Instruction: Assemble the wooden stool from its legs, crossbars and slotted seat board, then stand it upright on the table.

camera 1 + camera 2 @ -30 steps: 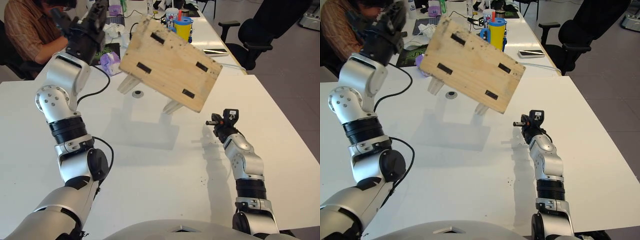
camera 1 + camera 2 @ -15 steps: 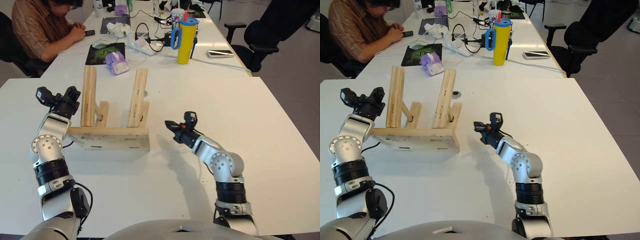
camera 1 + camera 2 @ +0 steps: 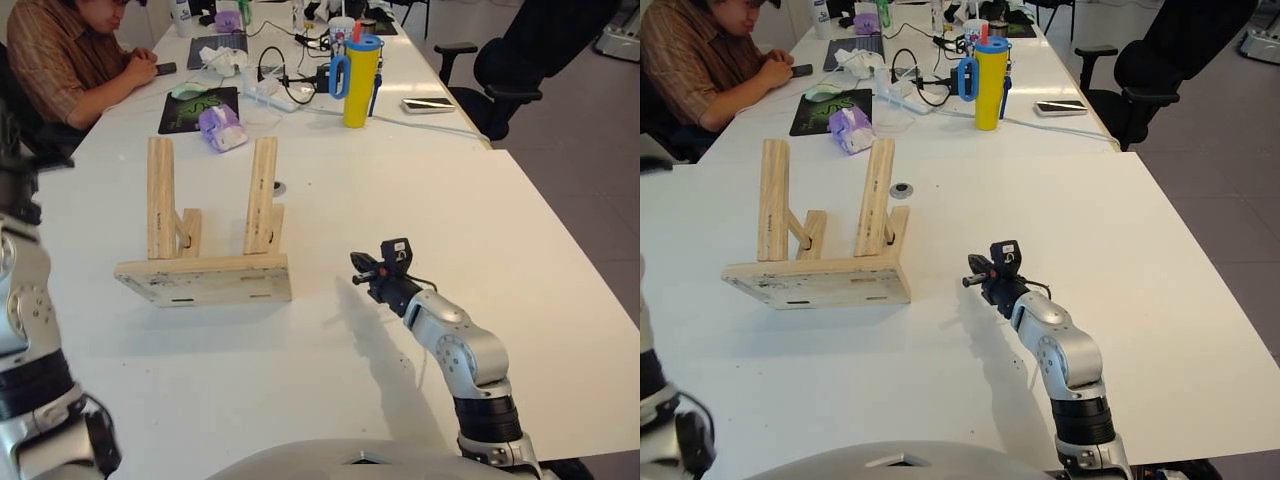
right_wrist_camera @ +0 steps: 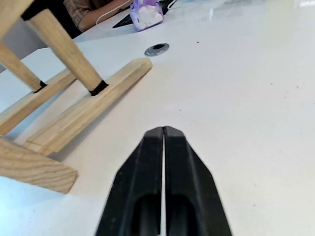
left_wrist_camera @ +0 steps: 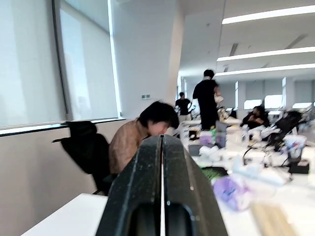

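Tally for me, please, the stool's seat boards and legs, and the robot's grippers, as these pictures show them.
seat board: 1
legs: 4
grippers: 2 (left gripper, right gripper)
Total: 7

Glossy silver arms (image 3: 455,345), black jaws

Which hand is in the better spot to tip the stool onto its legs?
Probably the right. The right hand sits low over the table, close beside the stool, which lies on its side. The left hand points out into the room, away from the stool.
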Motion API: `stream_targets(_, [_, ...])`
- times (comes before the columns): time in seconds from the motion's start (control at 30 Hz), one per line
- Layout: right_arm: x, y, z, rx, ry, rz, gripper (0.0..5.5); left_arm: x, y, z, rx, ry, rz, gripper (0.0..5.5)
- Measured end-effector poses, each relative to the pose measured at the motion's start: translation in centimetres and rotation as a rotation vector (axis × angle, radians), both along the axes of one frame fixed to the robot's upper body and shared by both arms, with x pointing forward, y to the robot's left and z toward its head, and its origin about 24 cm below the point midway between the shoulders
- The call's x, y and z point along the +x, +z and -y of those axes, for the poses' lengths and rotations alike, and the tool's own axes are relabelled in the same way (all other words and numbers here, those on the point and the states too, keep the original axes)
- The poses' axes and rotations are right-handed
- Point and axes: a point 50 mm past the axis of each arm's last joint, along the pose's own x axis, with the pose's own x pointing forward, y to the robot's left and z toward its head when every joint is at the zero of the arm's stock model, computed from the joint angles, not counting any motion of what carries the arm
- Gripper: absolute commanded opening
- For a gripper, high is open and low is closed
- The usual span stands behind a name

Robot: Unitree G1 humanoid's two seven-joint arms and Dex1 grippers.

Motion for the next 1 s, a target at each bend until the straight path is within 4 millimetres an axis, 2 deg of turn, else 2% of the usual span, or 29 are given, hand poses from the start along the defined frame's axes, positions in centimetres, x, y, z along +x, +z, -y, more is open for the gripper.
stream_targets(0.03, [-0.2,-0.2,-0.1,-0.003,0.001,-0.006,0.0,-1.0,-2.6,0.1,0.024,-0.016,-0.104,0.04])
stream_targets(0.1, [-0.7,-0.6,-0.2,-0.022,-0.006,-0.009,0.0,-2.9,-6.4,1.1,0.089,-0.11,-0.24,0.04])
stream_targets(0.13, [-0.9,-0.7,-0.3,-0.029,-0.007,-0.01,0.0,-3.5,-7.5,1.6,0.157,-0.166,-0.305,0.04])
stream_targets(0.2, [-1.0,-0.7,-0.3,-0.034,-0.016,-0.005,0.0,-4.9,-11.8,2.4,0.145,-0.245,-0.493,0.04])
stream_targets(0.27, [-0.9,-0.7,-0.4,-0.066,-0.013,0.008,0.0,-5.5,-14.3,3.3,0.172,-0.31,-0.594,0.04])
stream_targets(0.4, [-0.5,-0.4,-0.9,-0.09,0.002,0.042,0.0,-4.7,-15.1,4.7,0.199,-0.392,-0.604,0.04])
stream_targets(0.47, [0.1,-0.5,-1.7,-0.109,0.032,0.056,0.0,-3.9,-15.3,6.1,0.173,-0.425,-0.573,0.04])
stream_targets(0.57, [0.8,-0.9,-3.0,-0.122,0.08,0.084,0.0,-3.1,-15.5,7.8,0.159,-0.443,-0.542,0.04])
stream_targets(0.63, [1.7,-1.1,-3.2,-0.151,0.095,0.112,0.0,-2.7,-15.5,8.2,0.144,-0.418,-0.54,0.04])
stream_targets(0.73, [2.6,-1.2,-3.1,-0.175,0.107,0.141,0.0,-1.9,-15.5,8.7,0.115,-0.394,-0.538,0.04])
stream_targets(0.9, [3.0,-1.2,-1.5,-0.216,0.077,0.155,0.0,0.3,-14.8,10.6,0.115,-0.41,-0.493,0.04])
stream_targets(1.0, [3.1,-1.2,-1.1,-0.217,0.062,0.153,0.0,0.8,-15.1,11.2,0.102,-0.4,-0.491,0.04])
